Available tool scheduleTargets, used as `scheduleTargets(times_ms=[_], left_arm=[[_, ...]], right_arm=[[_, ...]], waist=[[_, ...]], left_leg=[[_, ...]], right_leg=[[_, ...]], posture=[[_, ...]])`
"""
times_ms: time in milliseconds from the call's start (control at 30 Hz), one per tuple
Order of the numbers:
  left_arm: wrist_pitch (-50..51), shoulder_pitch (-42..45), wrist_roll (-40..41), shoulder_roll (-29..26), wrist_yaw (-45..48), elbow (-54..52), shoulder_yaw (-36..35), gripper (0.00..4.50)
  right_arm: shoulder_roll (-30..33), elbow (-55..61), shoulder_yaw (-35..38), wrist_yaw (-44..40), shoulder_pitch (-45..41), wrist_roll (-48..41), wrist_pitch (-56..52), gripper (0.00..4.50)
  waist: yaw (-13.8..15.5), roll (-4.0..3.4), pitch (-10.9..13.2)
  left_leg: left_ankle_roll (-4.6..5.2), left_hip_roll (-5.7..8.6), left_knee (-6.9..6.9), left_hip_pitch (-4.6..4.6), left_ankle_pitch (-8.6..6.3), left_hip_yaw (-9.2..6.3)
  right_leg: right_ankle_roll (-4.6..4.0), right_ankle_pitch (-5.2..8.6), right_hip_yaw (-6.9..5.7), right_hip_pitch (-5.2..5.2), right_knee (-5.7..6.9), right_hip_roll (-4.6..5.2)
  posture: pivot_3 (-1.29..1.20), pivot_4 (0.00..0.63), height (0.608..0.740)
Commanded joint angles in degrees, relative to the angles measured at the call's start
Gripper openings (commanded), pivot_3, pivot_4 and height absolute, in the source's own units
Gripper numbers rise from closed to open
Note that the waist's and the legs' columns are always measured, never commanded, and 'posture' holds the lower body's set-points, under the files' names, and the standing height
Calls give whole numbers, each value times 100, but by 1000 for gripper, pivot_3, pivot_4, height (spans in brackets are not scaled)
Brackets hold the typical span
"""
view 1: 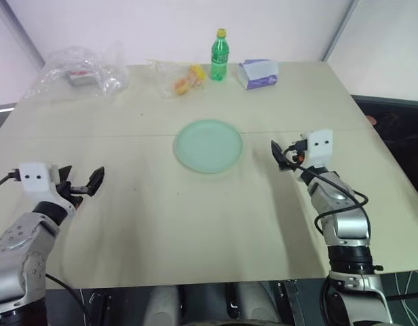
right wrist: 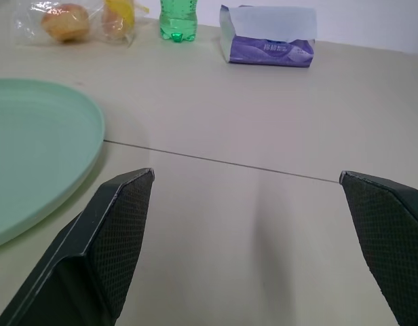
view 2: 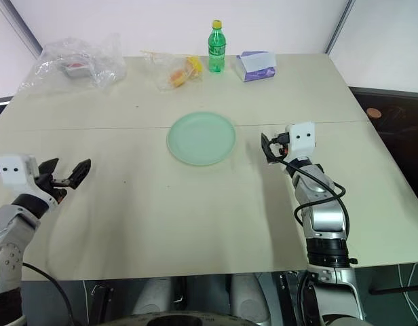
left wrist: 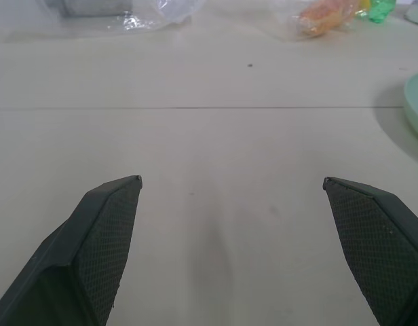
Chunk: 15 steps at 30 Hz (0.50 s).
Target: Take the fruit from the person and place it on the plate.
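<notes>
Plate (view 1: 208,145): pale green, bare, set at mid-desk (view 1: 161,224); beyond it, along the far edge, are ranged a green bottle (view 1: 219,54), a purple tissue pack (view 1: 257,73), wrapped orange-yellow items (view 1: 185,80) and a clear plastic bag (view 1: 80,70). Left gripper (view 1: 87,182) is held well to the left of the plate and right gripper (view 1: 282,155) near its right rim, the fingers of both spread wide and nothing carried. Fruit and person: not to be seen, so nothing is yet handed over; a banana is judged light, soft and easily bruised, best taken gently across its middle.
</notes>
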<state>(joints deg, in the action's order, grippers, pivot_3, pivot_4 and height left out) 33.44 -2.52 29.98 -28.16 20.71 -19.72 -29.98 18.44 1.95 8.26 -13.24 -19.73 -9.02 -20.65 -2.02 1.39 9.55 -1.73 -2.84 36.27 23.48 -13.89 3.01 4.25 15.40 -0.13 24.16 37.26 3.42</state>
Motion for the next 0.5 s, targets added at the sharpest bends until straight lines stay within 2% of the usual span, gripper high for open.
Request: scheduleTargets(times_ms=[33, 500], left_arm=[[-38, -23, 116, -72, 64, -211, -62, 4500], [-108, -67, 120, -58, 12, -319, -36, 4500]], right_arm=[[12, 111, 28, 4, -47, 29, 181, 4471], [27, 75, 18, -65, -26, 23, 247, 4471]], waist=[[0, 0, 0], [1, 0, 0]], left_leg=[[0, 0, 0, 0, 0, 0], [0, 0, 1, 0, 0, 0]], right_leg=[[0, 0, 0, 0, 0, 0], [0, 0, 0, 0, 1, 0]], posture=[[0, 150, 740], [0, 150, 740]])
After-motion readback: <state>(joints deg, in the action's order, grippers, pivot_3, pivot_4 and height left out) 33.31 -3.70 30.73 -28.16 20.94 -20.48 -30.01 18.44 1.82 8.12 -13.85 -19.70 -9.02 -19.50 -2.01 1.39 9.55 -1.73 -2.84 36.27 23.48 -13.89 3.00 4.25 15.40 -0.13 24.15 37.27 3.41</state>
